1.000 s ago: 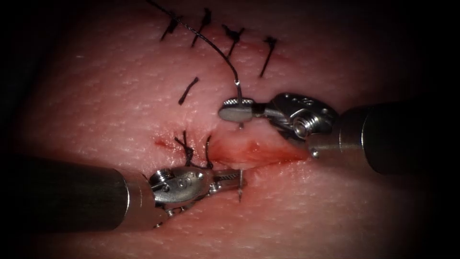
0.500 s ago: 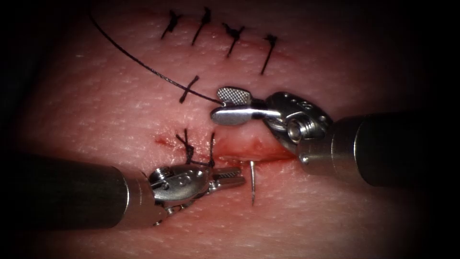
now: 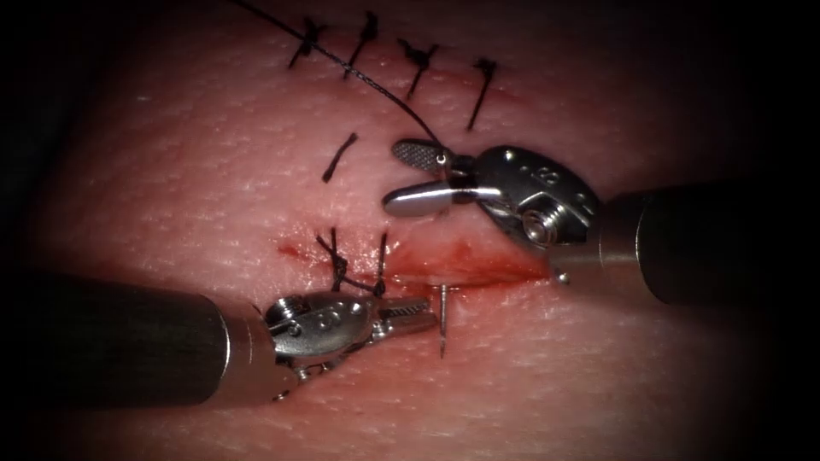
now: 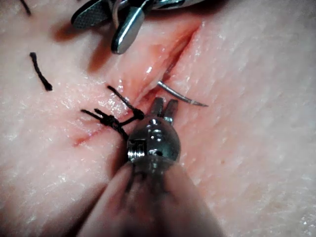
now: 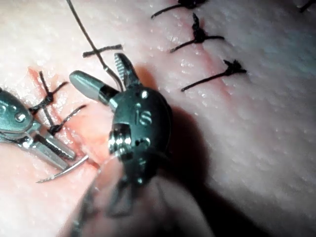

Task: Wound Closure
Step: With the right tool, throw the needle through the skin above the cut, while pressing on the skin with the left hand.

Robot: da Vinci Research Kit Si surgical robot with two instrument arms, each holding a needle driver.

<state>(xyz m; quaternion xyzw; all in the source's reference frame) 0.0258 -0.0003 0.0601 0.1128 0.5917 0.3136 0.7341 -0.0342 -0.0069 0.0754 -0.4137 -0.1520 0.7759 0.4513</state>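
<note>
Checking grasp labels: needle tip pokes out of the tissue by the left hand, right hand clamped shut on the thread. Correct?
Not quite. The right hand is open, jaws spread wide, with the thread running in between them, ungripped; the endoscope view shows it. The needle tip does poke out of the tissue by the left hand.

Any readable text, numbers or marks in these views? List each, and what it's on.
"is": on the rounded steel wrist housing of the right arm's tool.
Stamped marks on the left arm's tool's steel wrist: too small to read.
Both tools open, holding nothing; curved steel needle stuck in the tissue's cut.
</note>
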